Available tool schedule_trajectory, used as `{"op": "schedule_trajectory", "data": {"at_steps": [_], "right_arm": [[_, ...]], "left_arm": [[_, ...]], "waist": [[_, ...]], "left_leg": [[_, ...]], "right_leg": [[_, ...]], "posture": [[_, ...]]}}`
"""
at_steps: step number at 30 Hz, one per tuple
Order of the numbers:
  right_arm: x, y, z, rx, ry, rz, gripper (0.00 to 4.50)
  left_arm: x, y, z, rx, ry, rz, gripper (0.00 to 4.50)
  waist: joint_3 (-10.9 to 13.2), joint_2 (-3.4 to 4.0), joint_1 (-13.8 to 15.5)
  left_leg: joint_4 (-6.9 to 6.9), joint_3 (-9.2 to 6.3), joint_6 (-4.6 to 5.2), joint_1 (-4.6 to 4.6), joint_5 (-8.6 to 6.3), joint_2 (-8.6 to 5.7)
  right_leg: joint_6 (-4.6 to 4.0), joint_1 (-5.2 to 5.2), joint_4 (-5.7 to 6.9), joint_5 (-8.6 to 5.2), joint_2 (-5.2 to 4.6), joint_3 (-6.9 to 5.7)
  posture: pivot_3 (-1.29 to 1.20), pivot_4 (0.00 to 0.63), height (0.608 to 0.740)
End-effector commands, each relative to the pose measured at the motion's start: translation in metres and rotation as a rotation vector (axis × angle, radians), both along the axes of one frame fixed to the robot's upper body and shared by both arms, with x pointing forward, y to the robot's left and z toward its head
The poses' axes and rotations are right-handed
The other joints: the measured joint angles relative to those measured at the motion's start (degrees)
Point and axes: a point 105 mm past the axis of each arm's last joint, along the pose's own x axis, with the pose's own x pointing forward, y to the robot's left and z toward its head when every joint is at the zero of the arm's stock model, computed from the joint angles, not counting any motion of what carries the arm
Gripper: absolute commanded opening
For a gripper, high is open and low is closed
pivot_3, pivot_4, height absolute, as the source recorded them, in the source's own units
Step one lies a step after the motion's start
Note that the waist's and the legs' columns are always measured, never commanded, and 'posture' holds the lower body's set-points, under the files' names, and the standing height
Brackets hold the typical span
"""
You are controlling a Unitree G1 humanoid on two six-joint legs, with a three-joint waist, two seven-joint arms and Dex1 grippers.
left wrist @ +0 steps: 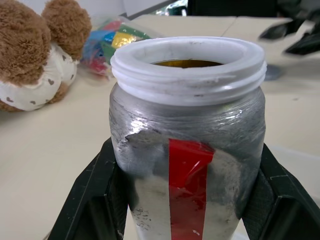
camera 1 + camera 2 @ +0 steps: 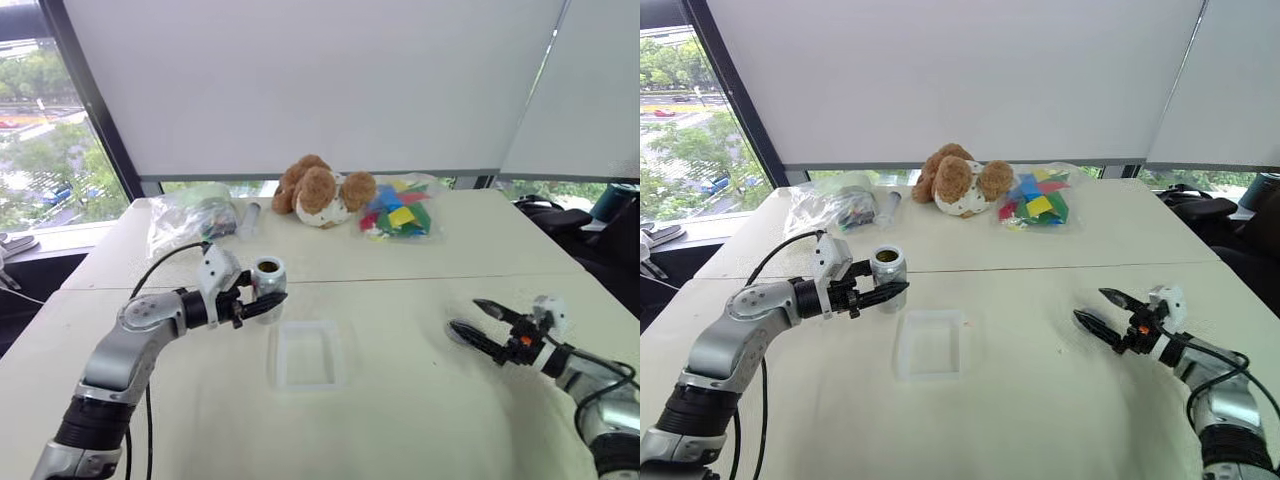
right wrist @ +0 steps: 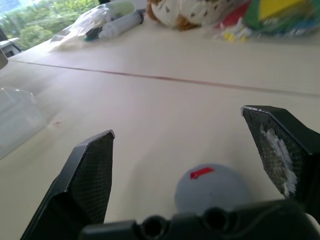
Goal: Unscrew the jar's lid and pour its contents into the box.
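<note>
Left eye view: the silvery-grey cylindrical jar (image 2: 268, 277) is clamped upright by the left gripper (image 2: 262, 305) beyond the translucent white plastic box (image 2: 306, 355). Left wrist view: brown contents (image 1: 186, 63) are glimpsed inside (lid off). Right wrist view: the round grey lid (image 3: 212, 188) is seen lying on the table (image 3: 150, 110) between the right gripper's (image 3: 187, 160) spread fingers.

Left gripper (image 2: 888, 291) clamps the upright, uncapped jar (image 2: 887, 267) above the table (image 2: 1040, 400), just behind the box (image 2: 929, 344). Right gripper (image 2: 1103, 311) stands with fingers spread, near the table surface, well apart from the box.
</note>
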Motion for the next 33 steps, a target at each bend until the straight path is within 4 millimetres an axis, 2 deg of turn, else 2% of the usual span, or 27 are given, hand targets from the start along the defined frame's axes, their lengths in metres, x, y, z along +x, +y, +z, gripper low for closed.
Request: {"op": "schedule_trajectory", "data": {"at_steps": [1,4,6,10,21,29,33], "right_arm": [[-0.016,0.028,0.045,-0.069,-0.137,0.127,4.45],[-0.038,0.062,0.058,-0.104,-0.149,0.282,4.45],[-0.051,0.082,0.059,-0.127,-0.135,0.372,4.45],[-0.059,0.097,0.052,-0.152,-0.132,0.421,4.45],[-0.055,0.11,0.042,-0.117,-0.099,0.418,4.45],[-0.052,0.114,0.039,-0.097,-0.094,0.408,4.45],[-0.051,0.117,0.039,-0.082,-0.097,0.402,4.45]], "left_arm": [[0.004,0.004,0.016,0.133,-0.189,0.037,2.2],[0.006,0.002,0.012,0.338,-0.361,0.047,2.2],[0.01,-0.002,0.014,0.475,-0.56,0.086,2.2],[0.009,-0.014,0.014,0.577,-0.827,0.09,2.2],[0.011,-0.039,-0.003,0.911,-1.511,0.035,2.2],[-0.001,-0.047,-0.02,0.904,-1.923,-0.069,2.2],[-0.006,-0.051,-0.02,0.876,-2.074,-0.067,2.2]], "waist": [[0.0,0.0,-0.25],[0.0,0.0,0.04],[0.0,0.0,0.36],[0.0,-0.02,1.46],[0.01,-0.05,1.54],[0.02,-0.07,1.46],[0.01,-0.08,1.49]], "left_leg": [[-0.01,0.02,0.0,0.01,0.0,0.0],[-0.01,0.01,-0.01,0.03,0.0,0.01],[0.0,0.0,-0.01,0.02,0.0,0.05],[0.05,0.0,0.0,-0.03,0.0,0.03],[0.06,0.03,0.0,-0.07,0.0,-0.09],[0.07,0.07,0.01,-0.04,0.0,-0.14],[0.12,0.07,0.01,-0.04,0.0,-0.15]], "right_leg": [[0.0,0.0,0.0,0.0,0.03,0.0],[-0.01,0.0,-0.01,0.0,0.05,0.0],[-0.01,0.01,-0.01,0.0,0.0,0.01],[-0.01,0.1,-0.25,0.0,-0.04,0.01],[0.18,0.09,-0.26,0.1,-0.07,-0.01],[0.23,0.03,0.0,0.1,-0.02,-0.03],[0.25,0.05,0.01,0.09,-0.02,-0.03]], "posture": [[0.0,0.15,0.74],[0.0,0.15,0.74],[0.0,0.15,0.74],[0.0,0.15,0.74],[0.0,0.15,0.74],[0.0,0.15,0.74],[0.0,0.15,0.74]]}}
